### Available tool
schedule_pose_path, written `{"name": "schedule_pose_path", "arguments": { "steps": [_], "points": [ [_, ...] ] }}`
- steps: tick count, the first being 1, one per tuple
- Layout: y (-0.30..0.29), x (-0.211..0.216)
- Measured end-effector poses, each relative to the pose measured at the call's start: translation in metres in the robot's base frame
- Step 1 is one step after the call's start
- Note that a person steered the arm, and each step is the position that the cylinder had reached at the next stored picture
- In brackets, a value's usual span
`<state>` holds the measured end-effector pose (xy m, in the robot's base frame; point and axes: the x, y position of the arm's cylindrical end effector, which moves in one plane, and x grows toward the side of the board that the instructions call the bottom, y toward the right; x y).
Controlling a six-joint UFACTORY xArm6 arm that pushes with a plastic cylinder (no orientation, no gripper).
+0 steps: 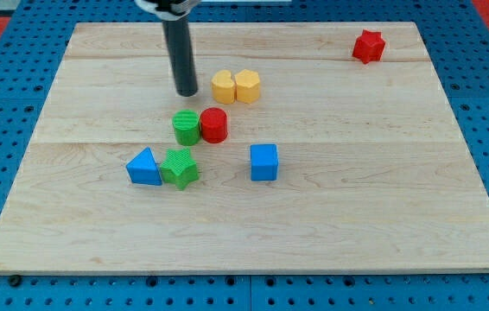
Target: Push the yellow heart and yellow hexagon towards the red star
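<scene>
The yellow heart [223,87] and the yellow hexagon [248,86] sit touching side by side in the upper middle of the wooden board, the heart on the left. The red star [368,47] lies far off near the board's top right corner. My tip [187,92] rests on the board just to the left of the yellow heart, with a small gap between them.
A green cylinder [187,128] and a red cylinder [214,125] touch each other just below the yellow pair. A blue triangle [144,167] and a green star [180,168] lie lower left. A blue cube [263,162] sits lower middle. The wooden board [383,199] is surrounded by blue pegboard.
</scene>
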<state>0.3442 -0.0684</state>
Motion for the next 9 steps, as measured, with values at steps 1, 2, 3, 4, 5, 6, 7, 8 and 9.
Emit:
{"name": "schedule_pose_path", "arguments": {
  "steps": [1,2,3,4,5,6,7,8,9],
  "points": [
    [0.056,-0.006],
    [0.100,-0.002],
    [0.129,0.005],
    [0.138,0.015],
    [0.127,0.043],
    [0.137,0.048],
    [0.159,0.037],
    [0.181,0.024],
    [0.205,0.012]
  ]
}}
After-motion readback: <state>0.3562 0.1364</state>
